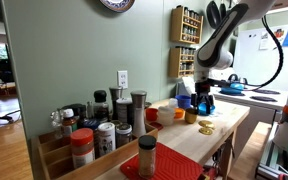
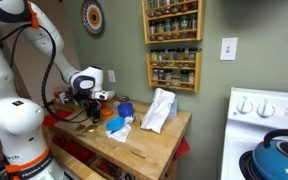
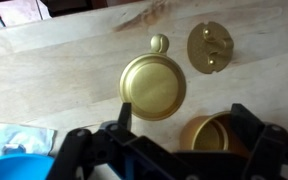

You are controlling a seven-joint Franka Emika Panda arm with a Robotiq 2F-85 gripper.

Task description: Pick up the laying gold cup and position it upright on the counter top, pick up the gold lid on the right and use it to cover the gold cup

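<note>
- the fingers (image 3: 124,120) are spread wide and released, gripping nothing; in the wrist view they come in from the bottom edge.
- the gold cup (image 3: 212,135) stands upright on the desk (image 3: 64,60) with its open mouth facing up. it sits in the gap between the fingers, nearer one of them; i cannot tell whether it touches that one.
- the gold lid (image 3: 152,86) lies flat on the desk just beside the cup and apart from it, with a small round tab at its rim.
- a second gold disc (image 3: 210,47) lies flat near the lid, not touching it.
- a blue bowl (image 3: 14,158) shows at the lower corner of the wrist view, with a pale crumpled wrapper (image 3: 9,135) against it.
- in an exterior view the arm (image 1: 219,40) bends down over the far end of the desk, and a row of spice jars (image 1: 104,135) stands at the near end.
- in an exterior view a white crumpled bag (image 2: 159,110) stands on the desk, well apart from the fingers, and a blue kettle (image 2: 279,155) sits on the stove.
</note>
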